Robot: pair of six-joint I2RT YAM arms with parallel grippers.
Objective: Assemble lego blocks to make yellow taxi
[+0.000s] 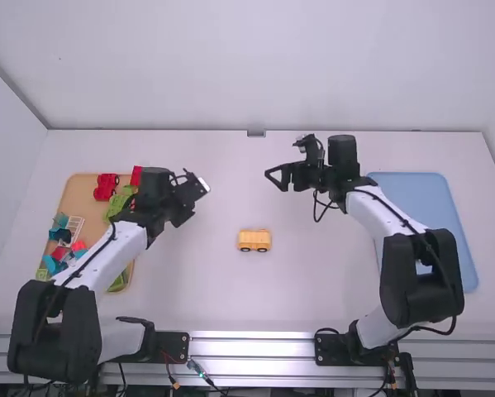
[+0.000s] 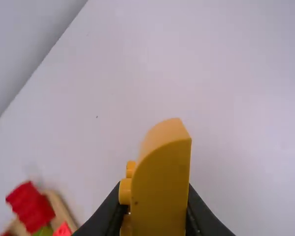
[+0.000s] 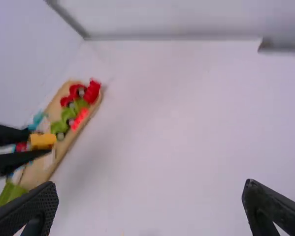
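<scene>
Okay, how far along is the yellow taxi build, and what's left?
Looks done: a yellow toy-block car base with dark wheels stands on the white table. In hand: the left gripper holds a yellow plastic block with a curved top; the right gripper is open and empty. Left: that block is not on the base, so joining them is probably next. I can't tell whether more pieces follow.

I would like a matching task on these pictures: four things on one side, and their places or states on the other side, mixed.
Things:
1. Curved yellow block
2. Blue tray
3. Right tool
4. Yellow wheeled piece

Places or states:
A. Open, holding nothing
B. Standing on the table between the two arms
C. Gripped by the left tool
D. Lying at the table's right side

Right pairs: 1-C, 2-D, 3-A, 4-B
</scene>
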